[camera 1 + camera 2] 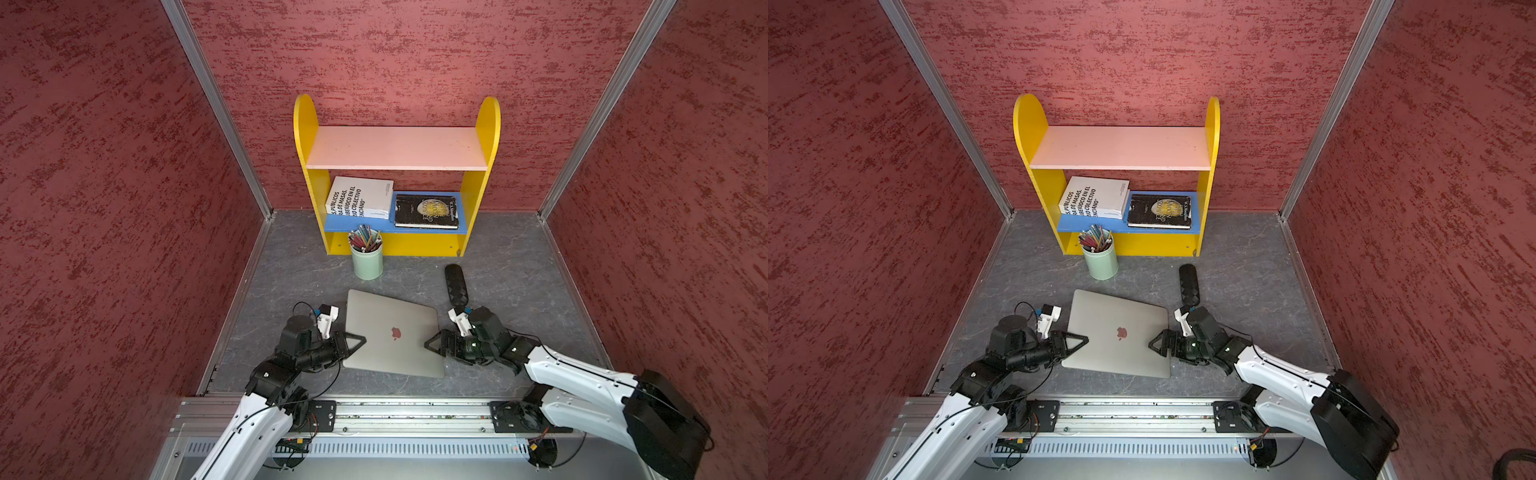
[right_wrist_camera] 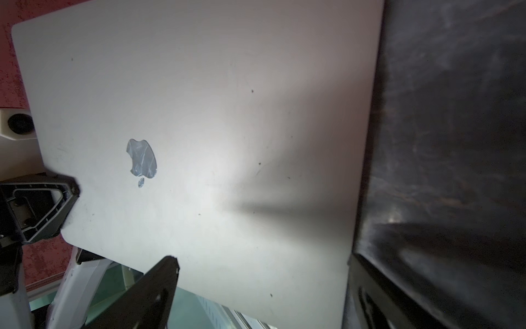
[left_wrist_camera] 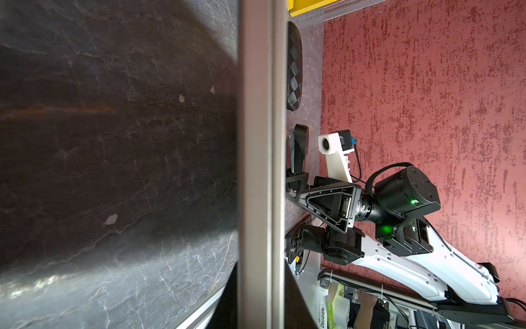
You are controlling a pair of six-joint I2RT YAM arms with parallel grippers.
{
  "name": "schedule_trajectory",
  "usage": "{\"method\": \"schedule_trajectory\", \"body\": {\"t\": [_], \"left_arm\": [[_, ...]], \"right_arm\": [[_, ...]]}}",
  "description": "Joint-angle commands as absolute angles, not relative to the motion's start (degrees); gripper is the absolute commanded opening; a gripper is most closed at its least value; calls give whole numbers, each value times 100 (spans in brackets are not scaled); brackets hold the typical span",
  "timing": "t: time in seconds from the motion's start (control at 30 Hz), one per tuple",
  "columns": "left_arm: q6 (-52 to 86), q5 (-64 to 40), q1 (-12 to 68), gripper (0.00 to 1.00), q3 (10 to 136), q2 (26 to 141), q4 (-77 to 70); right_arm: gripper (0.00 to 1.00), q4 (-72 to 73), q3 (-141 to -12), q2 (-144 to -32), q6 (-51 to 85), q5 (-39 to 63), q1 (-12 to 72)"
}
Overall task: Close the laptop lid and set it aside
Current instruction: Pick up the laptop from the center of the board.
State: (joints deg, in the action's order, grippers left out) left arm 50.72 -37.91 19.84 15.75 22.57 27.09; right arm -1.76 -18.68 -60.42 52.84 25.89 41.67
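At the table's (image 1: 519, 270) near side, just short of the cup (image 1: 368, 262), I see the laptop (image 1: 390, 316) closed (logo up). My left claw (image 1: 360, 340) pinches its left edge; my right claw (image 1: 429, 344) gapes wide astride its right edge.

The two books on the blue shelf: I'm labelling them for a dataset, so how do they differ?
The white book is clearly thicker than the black book. The white book's cover carries large black lettering, while the black book's cover has pale gold lettering and a round emblem. Both lie flat, covers up, side by side on the blue shelf of the yellow bookcase.
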Motion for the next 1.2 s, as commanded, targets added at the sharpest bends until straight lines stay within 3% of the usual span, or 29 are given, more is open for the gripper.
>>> {"method": "schedule_trajectory", "body": {"t": [0.0,1.17], "left_arm": [[5090,-4010,1978,0,1646,2162,2002],[5593,-4488,1833,0,2324,2172,939]], "right_arm": [[98,-246,-1790,-5899,5352,2601,4141],[98,-870,-1703,-4400,5351,3024,3538]]}}
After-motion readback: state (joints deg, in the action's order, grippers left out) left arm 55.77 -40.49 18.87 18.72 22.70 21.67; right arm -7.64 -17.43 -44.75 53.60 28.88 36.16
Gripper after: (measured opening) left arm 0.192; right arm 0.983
